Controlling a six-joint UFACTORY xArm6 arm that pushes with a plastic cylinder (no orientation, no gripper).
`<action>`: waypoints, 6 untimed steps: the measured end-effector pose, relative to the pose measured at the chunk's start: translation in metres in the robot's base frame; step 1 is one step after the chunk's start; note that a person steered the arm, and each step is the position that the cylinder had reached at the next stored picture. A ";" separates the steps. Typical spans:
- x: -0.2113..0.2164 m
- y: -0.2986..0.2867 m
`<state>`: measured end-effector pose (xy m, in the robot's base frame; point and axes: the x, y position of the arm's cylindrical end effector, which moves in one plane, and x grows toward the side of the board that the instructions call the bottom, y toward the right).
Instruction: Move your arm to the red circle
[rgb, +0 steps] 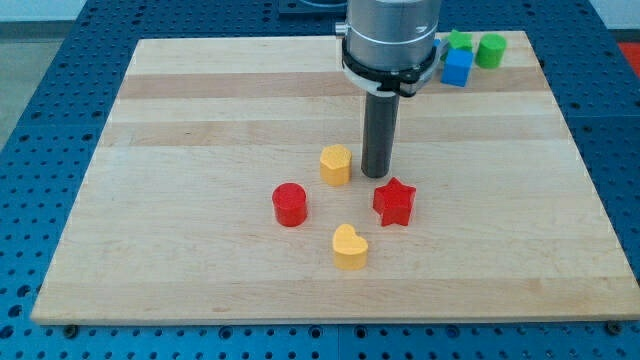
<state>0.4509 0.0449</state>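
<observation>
Four blocks ring your tip (377, 176): it stands between the yellow block (336, 164) and red star (394, 201). You have no claw, only the rod; the red circle (290, 204) sits down-left on the worktop (200, 120), apart from it.

One camera only, so no second view shares any of the scene. It looks from beyond the near long edge of the wooden tabletop (200, 100), raised and tilted down toward the far edge. It stands close enough that only three corners fit, with blue perforated bench (40, 60) showing around them.
</observation>
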 end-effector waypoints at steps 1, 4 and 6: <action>0.000 -0.029; 0.001 -0.073; 0.040 -0.050</action>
